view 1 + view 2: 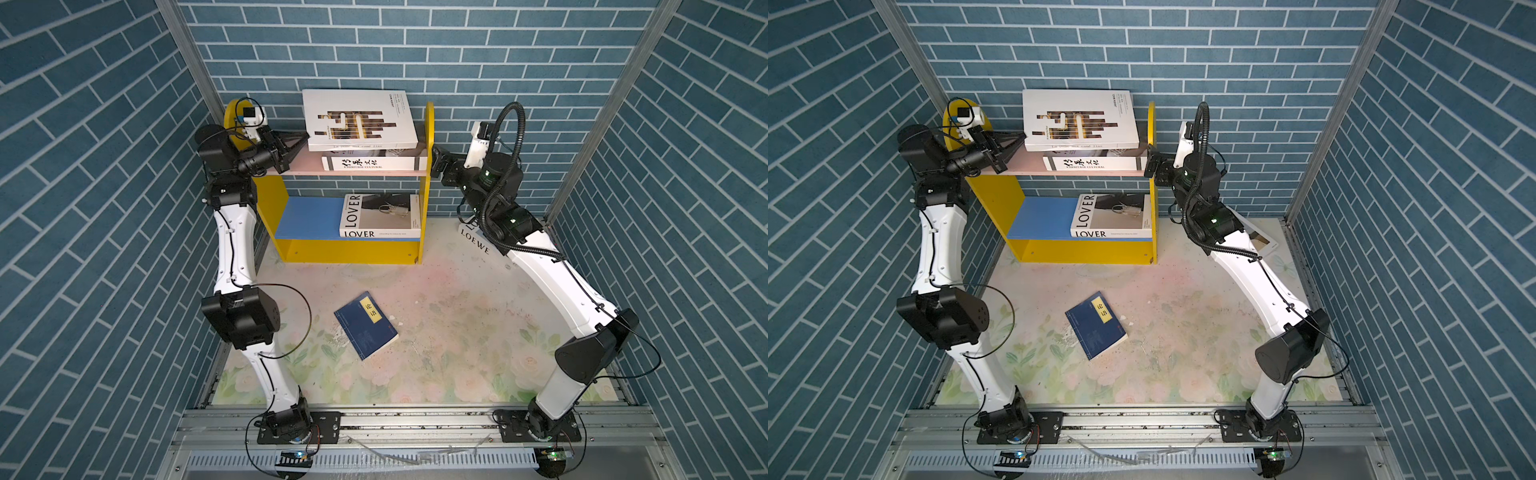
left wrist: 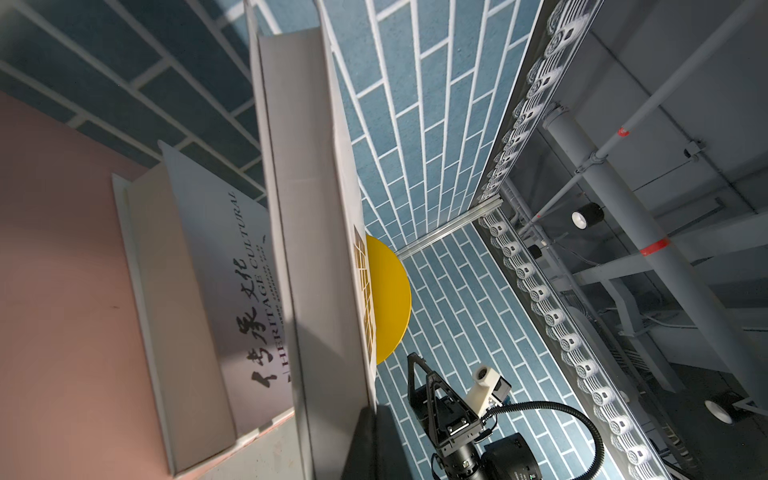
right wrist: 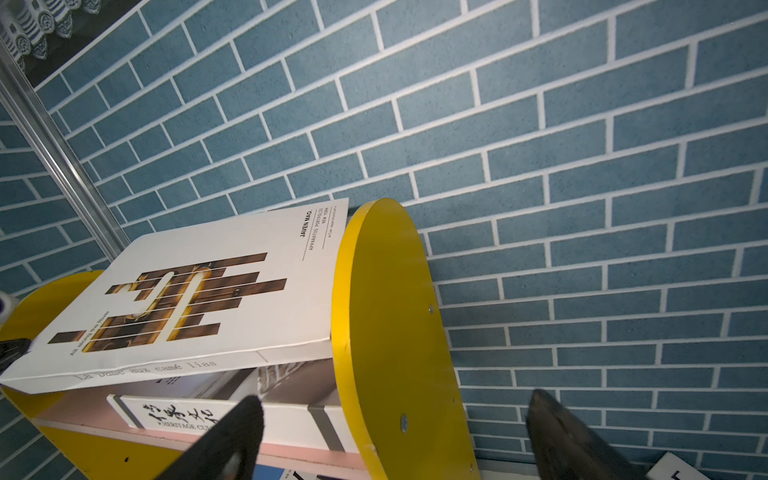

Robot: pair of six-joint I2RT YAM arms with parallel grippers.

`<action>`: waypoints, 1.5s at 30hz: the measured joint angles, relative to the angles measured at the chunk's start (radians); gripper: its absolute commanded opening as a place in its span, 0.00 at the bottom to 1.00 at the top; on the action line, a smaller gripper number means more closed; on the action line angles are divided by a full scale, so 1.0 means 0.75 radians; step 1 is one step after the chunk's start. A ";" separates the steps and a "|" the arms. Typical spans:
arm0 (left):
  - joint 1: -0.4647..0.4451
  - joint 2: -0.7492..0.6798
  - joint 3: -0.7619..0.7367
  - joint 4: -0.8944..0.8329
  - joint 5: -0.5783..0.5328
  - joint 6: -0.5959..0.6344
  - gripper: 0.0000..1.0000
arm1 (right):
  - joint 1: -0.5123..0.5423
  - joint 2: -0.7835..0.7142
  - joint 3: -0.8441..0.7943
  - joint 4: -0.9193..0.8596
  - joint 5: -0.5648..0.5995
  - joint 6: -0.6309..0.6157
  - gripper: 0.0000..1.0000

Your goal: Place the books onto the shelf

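Observation:
The shelf (image 1: 349,250) stands at the back wall. On its pink upper board the Heritage Cultural book (image 1: 374,163) lies flat, and the brown-bar book (image 1: 357,118) rests tilted on top of it. On the blue lower board is the LOVER book (image 1: 380,216). A thin navy book (image 1: 365,324) sits on the table in front. The LOEWE book (image 1: 476,243) lies mostly hidden under my right arm. My left gripper (image 1: 304,136) is shut, its tip against the brown-bar book's left edge (image 2: 316,249). My right gripper (image 3: 395,436) is open, just outside the shelf's right yellow panel (image 3: 386,324).
Blue brick-patterned walls close in the back and both sides. The floral table mat (image 1: 436,332) spreads around the navy book. An aluminium rail (image 1: 415,419) with both arm bases runs along the front edge.

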 measured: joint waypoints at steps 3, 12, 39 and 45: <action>0.015 0.000 -0.064 0.067 0.017 -0.060 0.05 | 0.000 0.010 0.008 -0.002 -0.004 -0.001 0.99; 0.042 -0.068 -0.229 0.224 0.048 -0.228 0.04 | 0.000 0.051 0.089 -0.020 -0.018 -0.001 0.98; 0.033 -0.079 -0.137 0.256 0.048 -0.249 0.04 | 0.000 0.172 0.251 -0.043 -0.139 -0.002 0.98; 0.019 0.006 0.008 0.028 0.055 -0.065 0.07 | 0.000 0.230 0.308 -0.051 -0.148 -0.002 0.99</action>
